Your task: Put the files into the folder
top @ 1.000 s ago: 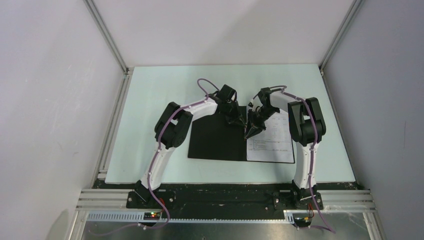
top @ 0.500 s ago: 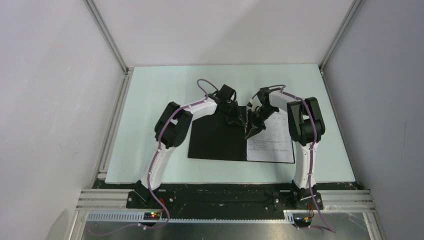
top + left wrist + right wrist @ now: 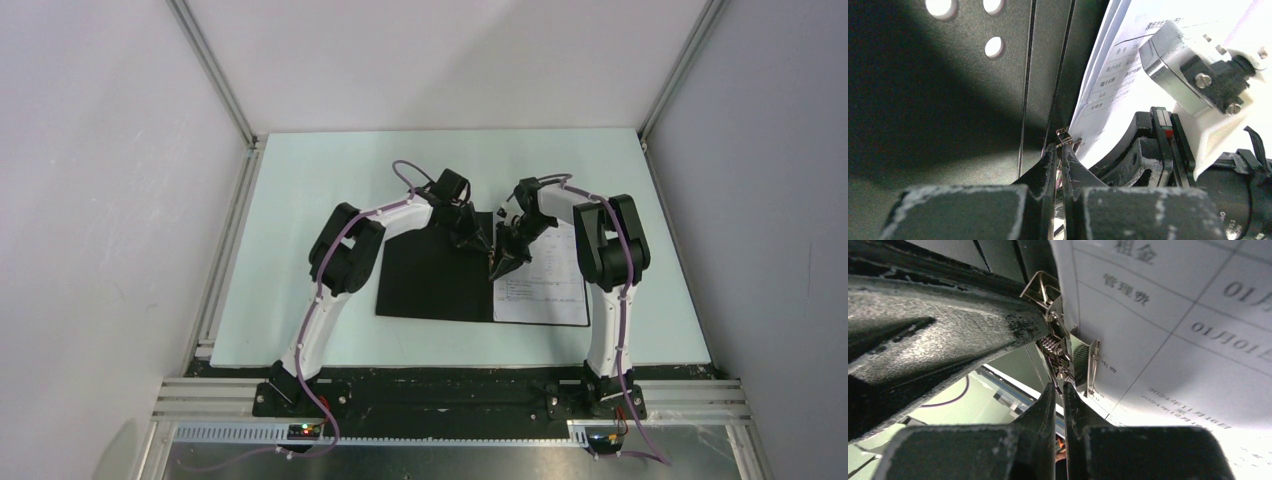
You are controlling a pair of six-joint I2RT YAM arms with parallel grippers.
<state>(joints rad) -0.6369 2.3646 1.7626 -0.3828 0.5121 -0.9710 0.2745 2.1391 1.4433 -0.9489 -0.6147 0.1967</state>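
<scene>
The folder (image 3: 435, 280) lies open on the table, black inside facing up. The files (image 3: 545, 285), white printed sheets, rest on its right half, their left edge against the spine. Both grippers meet at the metal clip (image 3: 1055, 347) on the spine. My left gripper (image 3: 1061, 146) is shut, with a thin metal part of the clip (image 3: 1066, 135) at its fingertips. From the other side my right gripper (image 3: 1059, 386) is shut on a metal tab of that clip. From above, the left gripper (image 3: 482, 247) and right gripper (image 3: 497, 268) stand tip to tip.
The pale green table (image 3: 300, 200) is boxed in by white walls and aluminium posts at the back corners. The right arm's wrist and camera housing (image 3: 1193, 65) sit close over the sheets (image 3: 1128, 65) in the left wrist view.
The right gripper's jaws have closed down onto the clip. Both arms have barely shifted at the spine; the left gripper stays shut.
</scene>
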